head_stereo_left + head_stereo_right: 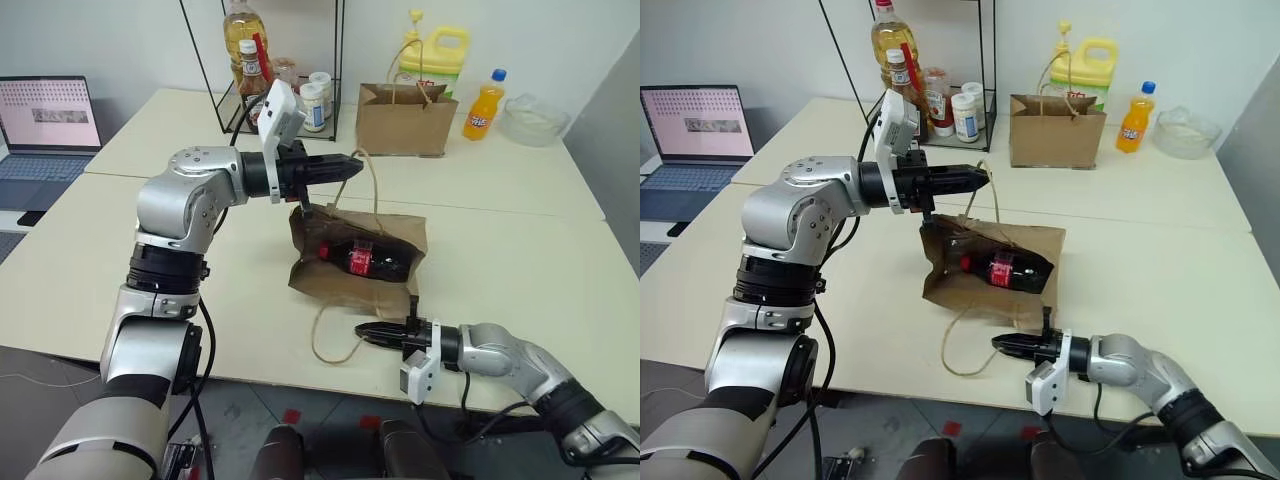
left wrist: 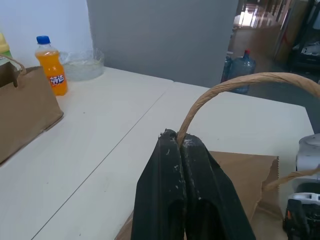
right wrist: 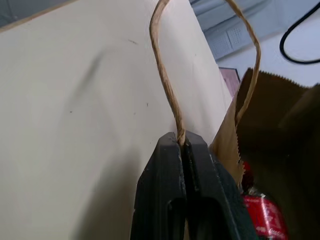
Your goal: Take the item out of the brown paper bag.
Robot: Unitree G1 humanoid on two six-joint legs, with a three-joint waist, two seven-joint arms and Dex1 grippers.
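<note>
Cola bottle (image 1: 365,259) lies in the bag (image 1: 400,232) between both grippers.

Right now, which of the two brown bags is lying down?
The near brown paper bag, flat with the cola bottle inside it. The other bag stands upright at the table's far side.

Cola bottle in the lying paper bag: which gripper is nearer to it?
The right gripper. The left gripper is above the cola bottle, shut on the bag's upper handle. The right gripper is below it at the table edge, pinching the lower handle.
</note>
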